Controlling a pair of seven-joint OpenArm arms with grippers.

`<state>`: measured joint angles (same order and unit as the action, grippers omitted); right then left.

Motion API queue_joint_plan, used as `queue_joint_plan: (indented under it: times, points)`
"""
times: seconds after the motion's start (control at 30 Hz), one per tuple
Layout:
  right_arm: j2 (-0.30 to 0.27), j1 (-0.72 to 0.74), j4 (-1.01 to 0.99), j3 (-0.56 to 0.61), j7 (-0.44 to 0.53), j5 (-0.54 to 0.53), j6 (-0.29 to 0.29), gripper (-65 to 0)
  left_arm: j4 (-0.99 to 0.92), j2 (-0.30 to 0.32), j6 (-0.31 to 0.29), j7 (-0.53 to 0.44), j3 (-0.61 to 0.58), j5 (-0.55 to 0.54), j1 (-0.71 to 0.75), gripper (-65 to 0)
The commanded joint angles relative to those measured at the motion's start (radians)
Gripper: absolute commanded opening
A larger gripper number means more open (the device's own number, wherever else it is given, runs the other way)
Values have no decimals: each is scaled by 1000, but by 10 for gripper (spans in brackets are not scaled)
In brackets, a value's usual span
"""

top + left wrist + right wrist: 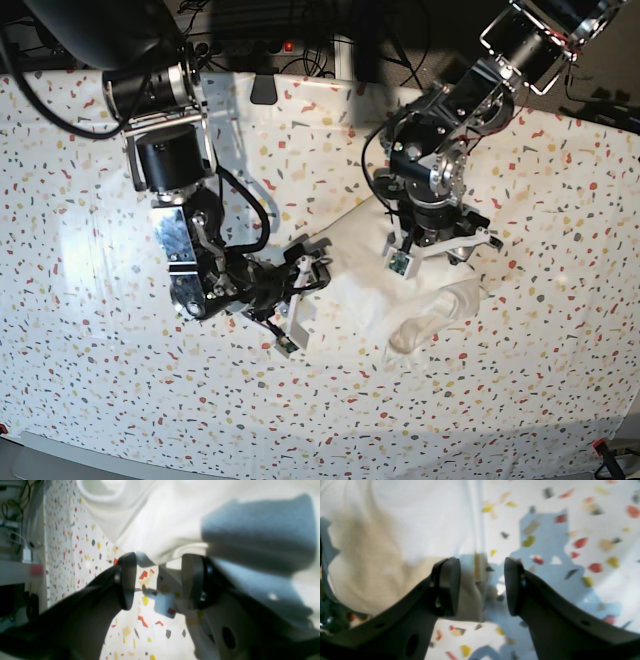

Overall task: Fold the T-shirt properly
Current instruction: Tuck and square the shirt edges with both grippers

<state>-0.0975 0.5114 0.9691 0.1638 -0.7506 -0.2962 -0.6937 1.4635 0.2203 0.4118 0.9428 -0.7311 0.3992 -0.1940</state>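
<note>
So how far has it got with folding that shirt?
Not far. The T-shirt lies bunched and rumpled on the speckled table cover, with no neat fold showing. Right now the left gripper and right gripper sit open at its opposite edges, gripping nothing. Flattening it and making every fold look still to do.

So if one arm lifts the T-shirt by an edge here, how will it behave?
The T-shirt lies crumpled in soft folds, so it is probably floppy and would drape rather than hold shape. It looks thin, likely light. On the speckled table cover, pushing would probably bunch it.
</note>
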Motion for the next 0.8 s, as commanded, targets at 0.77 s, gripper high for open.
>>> queue_joint_plan:
  times: [0.77]
  points:
    - [-99, 22, 234, -45, -193, -343, -4, -364, 16, 79, -49, -42, 5, 18, -97, -367]
